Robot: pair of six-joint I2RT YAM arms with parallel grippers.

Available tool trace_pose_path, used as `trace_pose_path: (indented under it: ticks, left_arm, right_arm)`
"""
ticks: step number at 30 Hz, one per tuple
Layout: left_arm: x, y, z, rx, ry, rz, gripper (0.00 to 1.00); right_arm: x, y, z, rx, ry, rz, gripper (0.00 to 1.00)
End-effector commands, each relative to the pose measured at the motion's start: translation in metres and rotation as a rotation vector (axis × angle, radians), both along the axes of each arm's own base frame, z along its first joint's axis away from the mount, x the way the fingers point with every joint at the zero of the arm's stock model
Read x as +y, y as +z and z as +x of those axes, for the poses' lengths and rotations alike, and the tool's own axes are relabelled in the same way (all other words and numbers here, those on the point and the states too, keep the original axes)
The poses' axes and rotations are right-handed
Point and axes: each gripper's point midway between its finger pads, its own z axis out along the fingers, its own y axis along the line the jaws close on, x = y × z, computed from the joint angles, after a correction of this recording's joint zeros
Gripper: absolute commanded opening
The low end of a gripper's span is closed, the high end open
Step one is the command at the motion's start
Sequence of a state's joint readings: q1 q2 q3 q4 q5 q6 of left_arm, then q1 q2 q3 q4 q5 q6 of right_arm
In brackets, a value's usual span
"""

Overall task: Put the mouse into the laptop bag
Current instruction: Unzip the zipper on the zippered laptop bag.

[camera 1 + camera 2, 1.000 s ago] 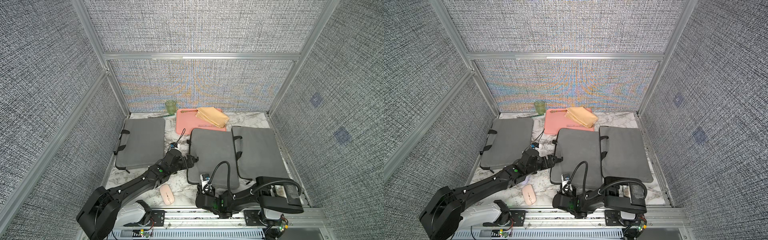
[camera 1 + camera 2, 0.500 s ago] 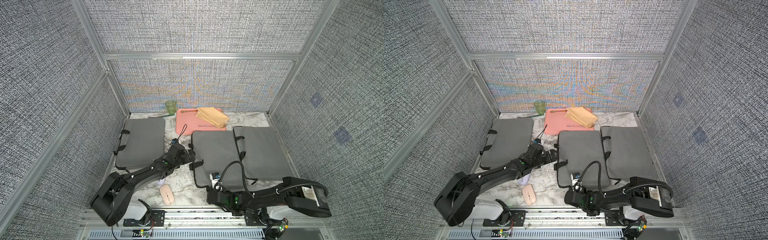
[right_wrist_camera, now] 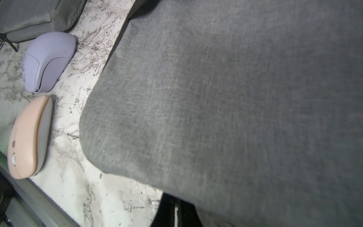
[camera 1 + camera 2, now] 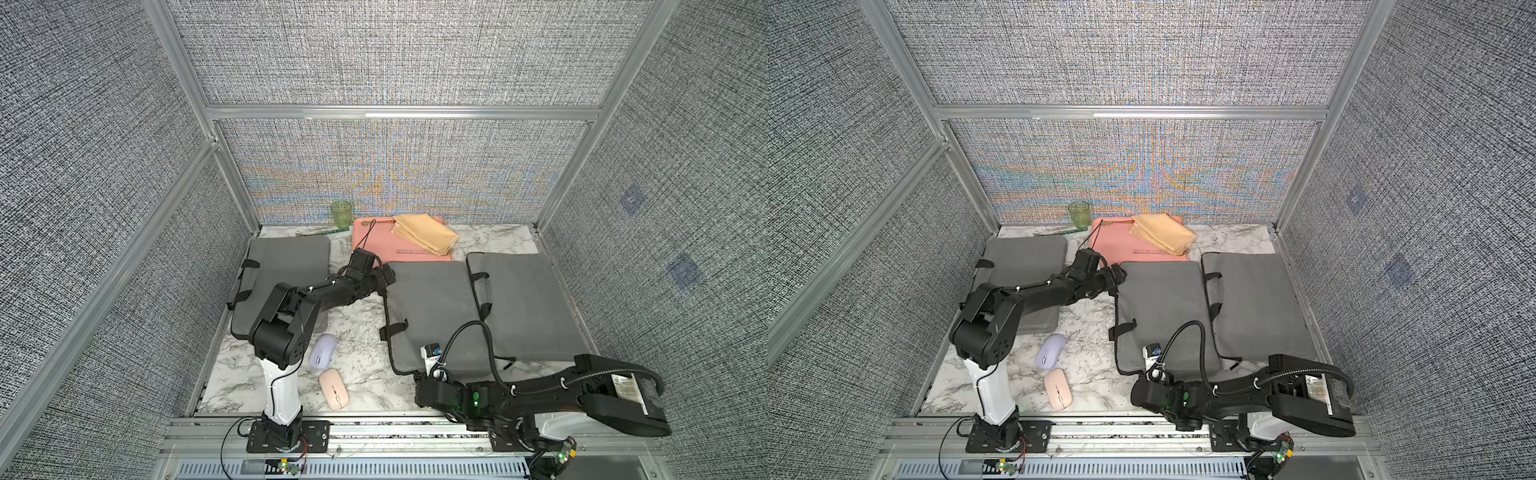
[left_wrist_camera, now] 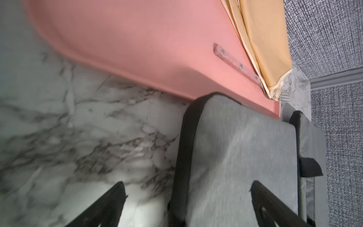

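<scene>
I see my left claw [image 5: 187,185] spread wide at the far corner of the laptop bag [image 4: 432,307]; my right claw [image 4: 434,374] sits closed at its near edge; the lilac mouse [image 4: 323,351] and pink mouse [image 4: 333,389] lie on the marble [image 4: 365,370], apart from both.

- Green cup [image 4: 340,214] stands upright at the far edge, left of centre.
- Thin utensil [image 4: 316,232] lies flat just near of the cup; I cannot tell its type.
- Pink tray [image 4: 374,245] lies flat right of the cup, on my marble tabletop [image 4: 361,316].
- Folded yellow cloth [image 4: 426,233] rests on the tray's far right part, overhanging its right edge.
- Clear strip [image 5: 235,62] lies on the tray, beside the cloth.
- Grey woven wall panels [image 4: 395,54] in an aluminium frame [image 4: 399,112] stand on three sides.
</scene>
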State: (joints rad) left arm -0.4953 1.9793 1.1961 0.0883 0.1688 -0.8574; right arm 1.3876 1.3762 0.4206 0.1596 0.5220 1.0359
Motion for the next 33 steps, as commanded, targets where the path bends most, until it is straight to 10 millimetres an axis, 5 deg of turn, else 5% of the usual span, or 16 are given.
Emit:
trace_pose_path:
  ticks: [1,3,8,10,25,30,33]
  left_arm:
    - [-0.024,-0.011,0.002,0.051,-0.077,-0.072,0.97]
    - [-0.027,-0.020,0.004,0.063,-0.077,-0.077,0.89]
    - [-0.022,-0.016,0.002,0.032,-0.056,-0.087,0.15]
    - [-0.014,-0.010,-0.005,0.022,-0.038,-0.075,0.00]
    - [0.120,0.050,-0.126,-0.136,0.272,0.032,0.00]
    - [0.137,0.048,-0.151,-0.156,0.302,0.019,0.00]
    - [0.144,0.042,-0.154,-0.148,0.333,0.032,0.00]
  right_arm:
    - [-0.021,0.001,0.012,-0.067,-0.060,-0.073,0.00]
    - [-0.021,0.005,0.013,-0.078,-0.057,-0.071,0.00]
    - [-0.017,0.013,0.014,-0.095,-0.041,-0.068,0.00]
    - [-0.016,0.015,0.014,-0.098,-0.031,-0.074,0.00]
    - [-0.057,0.005,0.039,-0.049,-0.077,-0.191,0.00]
    - [-0.084,-0.002,0.062,0.043,-0.160,-0.279,0.00]
    - [-0.079,-0.011,0.049,0.122,-0.113,-0.249,0.00]
